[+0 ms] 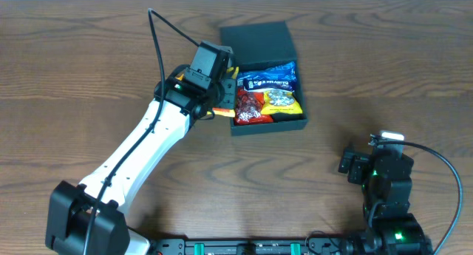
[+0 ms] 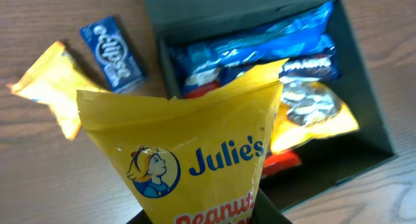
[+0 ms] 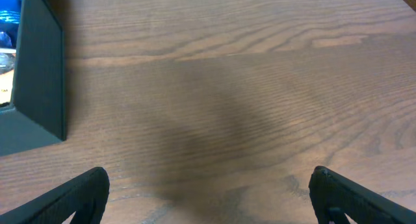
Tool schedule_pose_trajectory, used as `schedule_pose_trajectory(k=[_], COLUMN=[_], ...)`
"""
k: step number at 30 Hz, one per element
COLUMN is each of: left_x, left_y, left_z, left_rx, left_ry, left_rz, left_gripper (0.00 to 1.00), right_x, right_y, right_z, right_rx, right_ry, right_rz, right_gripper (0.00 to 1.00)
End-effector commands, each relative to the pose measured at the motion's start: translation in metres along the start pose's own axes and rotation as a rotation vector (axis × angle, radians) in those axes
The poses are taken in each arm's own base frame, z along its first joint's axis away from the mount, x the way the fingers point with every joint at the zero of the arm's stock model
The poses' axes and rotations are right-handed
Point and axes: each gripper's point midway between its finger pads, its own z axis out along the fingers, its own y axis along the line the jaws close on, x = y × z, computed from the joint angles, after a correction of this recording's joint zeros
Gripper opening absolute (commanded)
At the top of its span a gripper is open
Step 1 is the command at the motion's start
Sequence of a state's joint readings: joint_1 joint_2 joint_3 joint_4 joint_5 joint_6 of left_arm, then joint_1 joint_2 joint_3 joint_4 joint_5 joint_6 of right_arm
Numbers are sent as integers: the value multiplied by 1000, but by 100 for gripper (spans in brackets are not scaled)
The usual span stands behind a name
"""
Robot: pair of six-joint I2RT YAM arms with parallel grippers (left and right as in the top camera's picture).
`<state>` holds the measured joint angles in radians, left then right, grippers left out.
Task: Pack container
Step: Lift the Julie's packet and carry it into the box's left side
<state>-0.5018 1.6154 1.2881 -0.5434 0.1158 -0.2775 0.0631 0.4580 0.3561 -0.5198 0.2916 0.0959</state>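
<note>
Nearest the robot's base, on the right, the right tool hovers well above the bare wooden table with its two fingers spread wide and nothing between them. It sits well apart from the work, likely parked so the other arm has room. Further out, the white left arm stretches diagonally across the table, and the left tool hovers at the left edge of the container. It is clamped on the bottom of a yellow Julie's packet, held upright with the top pointing toward the box, seemingly ready to go in. Just beside the container, on the table, lie a small blue mint packet and a yellow-orange packet, apparently waiting their turn. The container itself, dark teal and square, stands past the middle of the table. Its hinged lid is thrown back flat on the far side to leave the opening free. Inside already are blue packets, a red packet and a yellow and silver packet, so space looks tight.
</note>
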Motion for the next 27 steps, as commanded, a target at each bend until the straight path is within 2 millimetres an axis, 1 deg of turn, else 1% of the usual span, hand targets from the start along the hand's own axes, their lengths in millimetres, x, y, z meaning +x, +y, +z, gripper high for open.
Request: schedule_pose_trajectory(k=[1,7,12,14,17,20,22,27], left_x=[-6,-4,-7,-4,6,14,21,31], left_y=[-4,-8,-27,-36,-40,-41,-36,-24], left_z=[9,38,60,68,78,85,90,92], left_rx=[10,6,50,77,71,58,36,-29], left_ry=[1,33,9,22,53,74,96,127], left_rz=[-17,-82,-154,-183,-236,-237,-238,-255], left_gripper=[25,25,25,24,24,24,22,21], right_x=[1,1,1,1,1,2,2,1], right_y=[-2,-2,-2,-2,-2,-2,-2,-2], right_z=[1,1,1,1,1,1,1,1], right_rx=[11,11,11,11,11,11,11,11], right_ry=[3,3,3,3,3,3,3,3], right_rz=[14,14,14,14,14,14,14,14], right_gripper=[99,99,99,99,99,99,99,99])
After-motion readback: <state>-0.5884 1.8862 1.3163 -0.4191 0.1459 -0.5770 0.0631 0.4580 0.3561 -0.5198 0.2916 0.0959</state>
